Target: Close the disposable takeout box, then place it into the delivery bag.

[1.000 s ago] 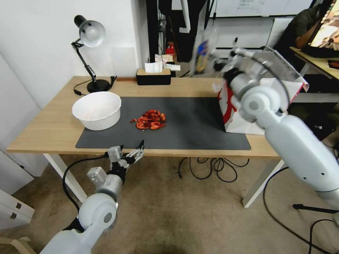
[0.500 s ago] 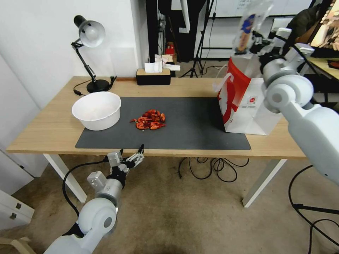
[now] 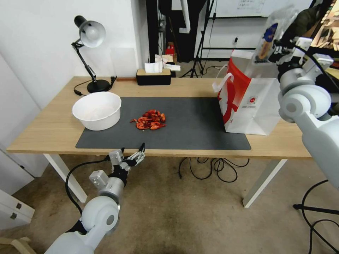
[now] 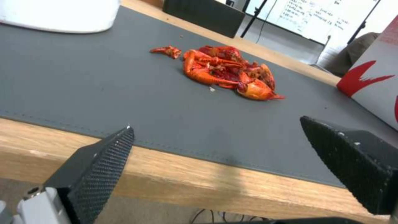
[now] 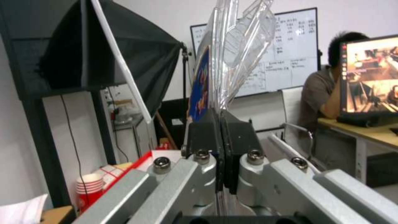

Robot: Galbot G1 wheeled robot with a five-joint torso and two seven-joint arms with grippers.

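Carried further right since half a second ago: disposable takeout box [image 3: 273,33], pinched edge-on in right gripper [image 3: 280,49], above delivery bag [image 3: 252,95]. Better centred over the bag mouth, not yet lowered. Left gripper [image 3: 132,155] spread apart, idle at table edge.

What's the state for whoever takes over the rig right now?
Right gripper: shut on the box, held up in the air above the open bag, tilted on edge.
Left gripper: open, parked at the table's near edge, holding nothing.
Bag: upright at the right end of the mat.
Bowl and crayfish pile lie on the mat, untouched.
Done: box picked up and carried over the bag. Whether it is fully latched I cannot tell.
Left: lower it into the bag, release.
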